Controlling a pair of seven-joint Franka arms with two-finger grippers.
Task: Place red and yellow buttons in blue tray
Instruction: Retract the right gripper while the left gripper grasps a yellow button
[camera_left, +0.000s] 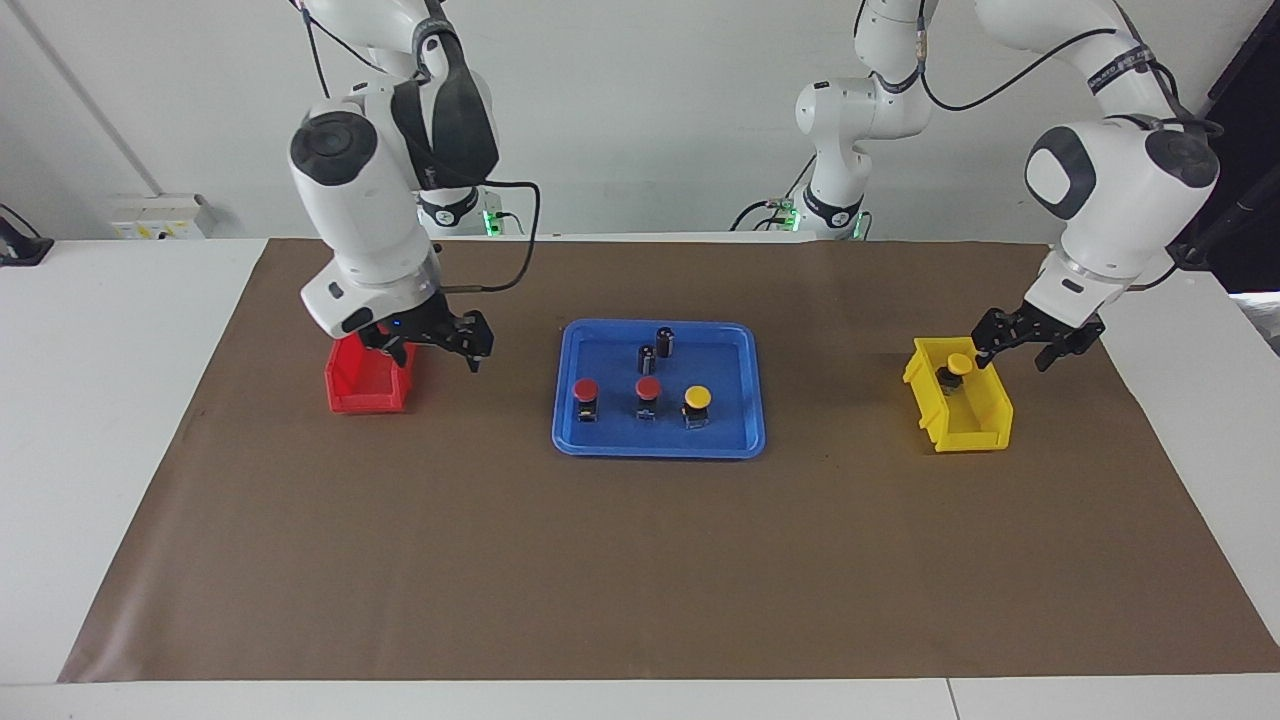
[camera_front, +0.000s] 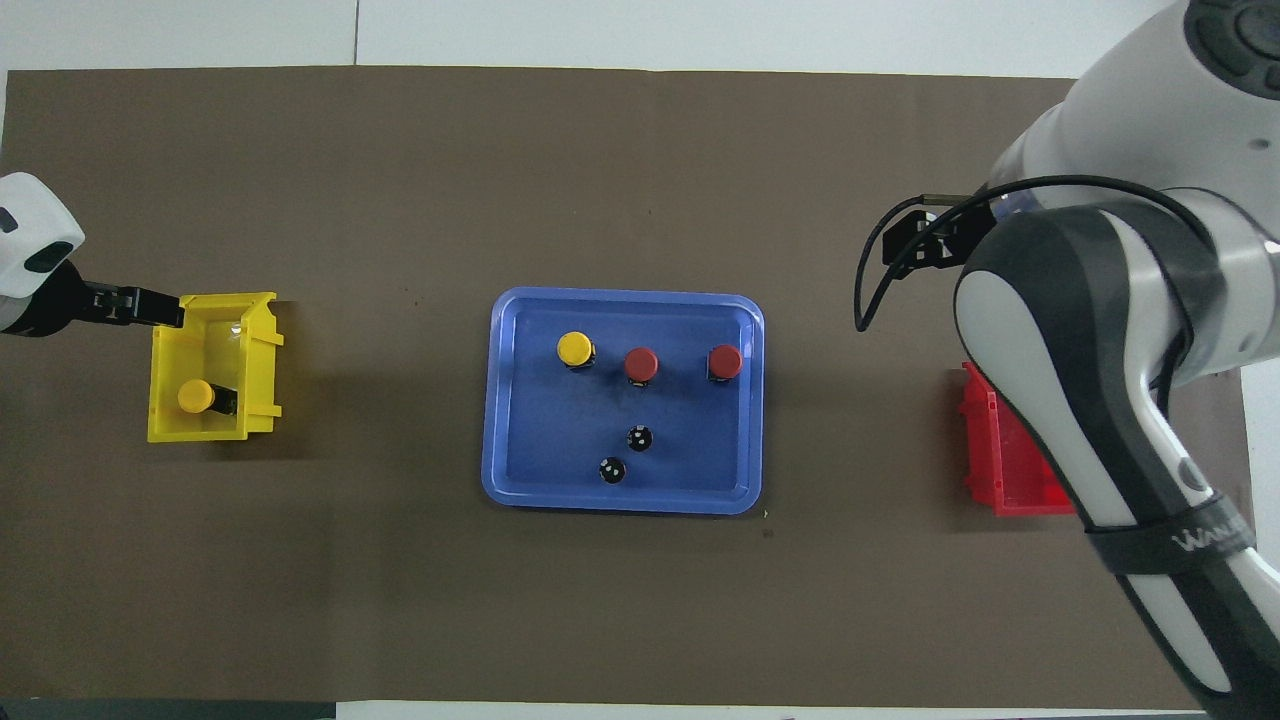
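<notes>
Presently a yellow-capped, black-based button (camera_left: 956, 368) lies in the yellow bin (camera_left: 972, 425), at 7 o'clock just beneath the left pincer (camera_left: 1016, 343), whose jaws are spread, empty.

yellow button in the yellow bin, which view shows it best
The overhead view: the yellow button lies unobstructed inside the yellow bin. In the facing view, the button sits right beside the left gripper, with its base partly behind the wall.

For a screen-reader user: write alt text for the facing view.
A blue tray at mid-table holds two red buttons and one yellow button; another yellow button sits in a yellow bin. The left gripper hovers over that bin, the right gripper over a red bin.
</notes>
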